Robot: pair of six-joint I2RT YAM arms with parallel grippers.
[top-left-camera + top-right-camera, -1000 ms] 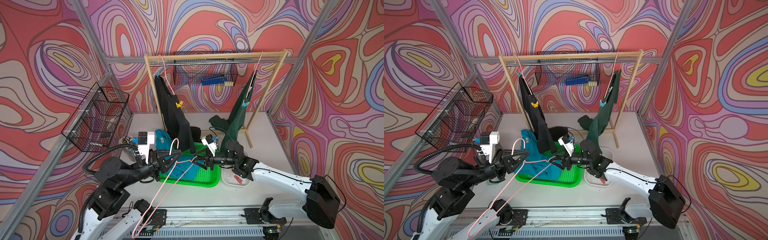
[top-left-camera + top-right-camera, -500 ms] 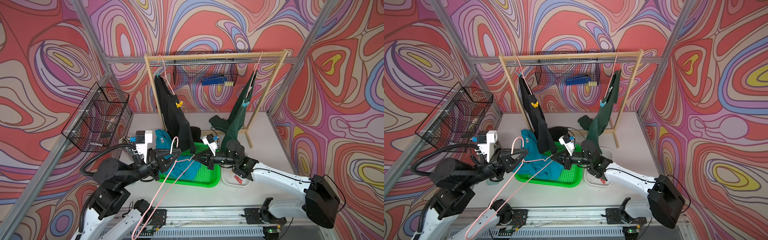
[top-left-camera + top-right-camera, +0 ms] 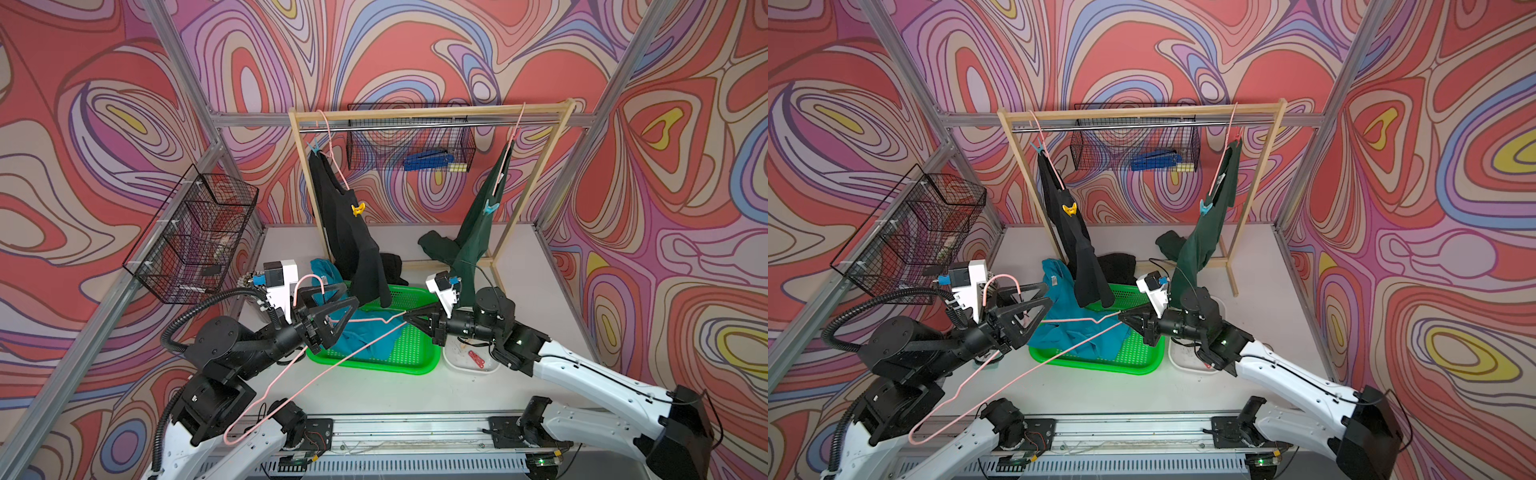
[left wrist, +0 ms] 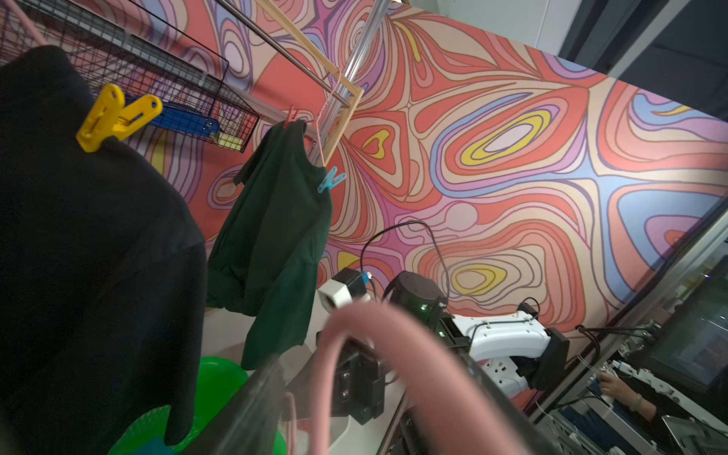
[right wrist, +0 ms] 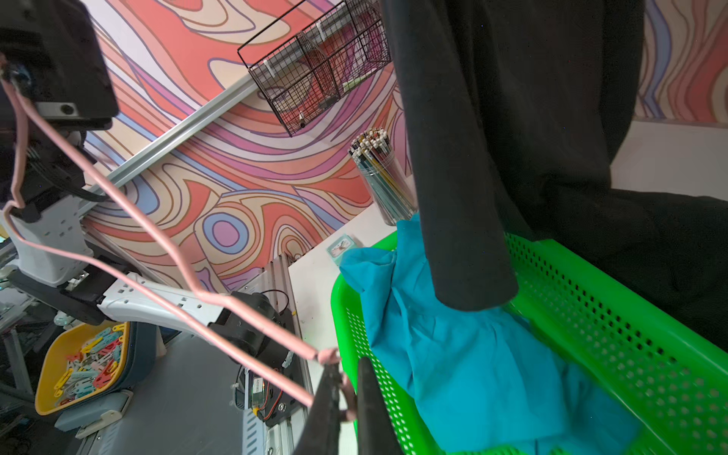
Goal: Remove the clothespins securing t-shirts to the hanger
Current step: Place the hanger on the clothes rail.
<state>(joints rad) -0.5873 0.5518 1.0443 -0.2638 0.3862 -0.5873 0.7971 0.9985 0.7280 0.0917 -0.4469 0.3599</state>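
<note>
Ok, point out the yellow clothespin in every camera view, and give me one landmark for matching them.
Top view: yellow clothespin left of centre, clipped on the hanging black t-shirt.
Top view: the clothespin left of centre, on the shirt.
Left wrist: the clothespin close up, on the shirt's edge, before the wire basket.
Right wrist: not in it; only the shirt's lower part shows.
Shared landmark: the black t-shirt.

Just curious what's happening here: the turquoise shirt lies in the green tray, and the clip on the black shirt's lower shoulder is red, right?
Almost. That clip on the black shirt is yellow, not red, as the left wrist view shows plainly. The turquoise shirt does lie in the green tray.
</note>
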